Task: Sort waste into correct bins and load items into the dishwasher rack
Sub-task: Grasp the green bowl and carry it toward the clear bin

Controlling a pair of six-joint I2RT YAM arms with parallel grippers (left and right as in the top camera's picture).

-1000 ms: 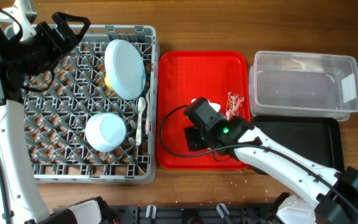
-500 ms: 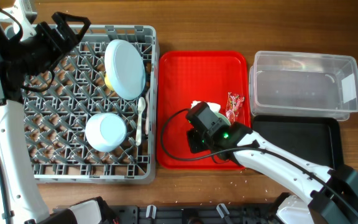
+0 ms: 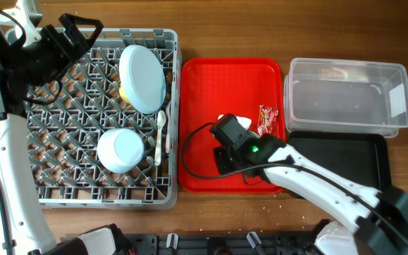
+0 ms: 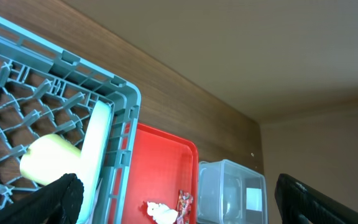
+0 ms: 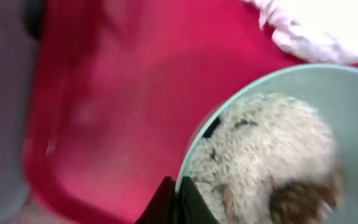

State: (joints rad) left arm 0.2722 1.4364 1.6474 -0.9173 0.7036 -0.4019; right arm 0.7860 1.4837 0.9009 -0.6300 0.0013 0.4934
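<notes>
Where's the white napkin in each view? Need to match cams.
Overhead: napkin mid red tray, partly hidden.
Left wrist: napkin at bottom edge, left of centre, on the tray.
Right wrist: napkin top right, beyond the bowl rim.
Shared landmark: the red tray.

The red tray point(image 3: 197, 106) is free in its left half; its centre-right is crowded by the right arm point(image 3: 317, 180), pale green bowl point(image 5: 328, 84), napkin point(image 3: 240, 120) and wrapper point(image 3: 265, 120). At upper right, the clear tub point(image 3: 346, 65) is open-topped.
</notes>
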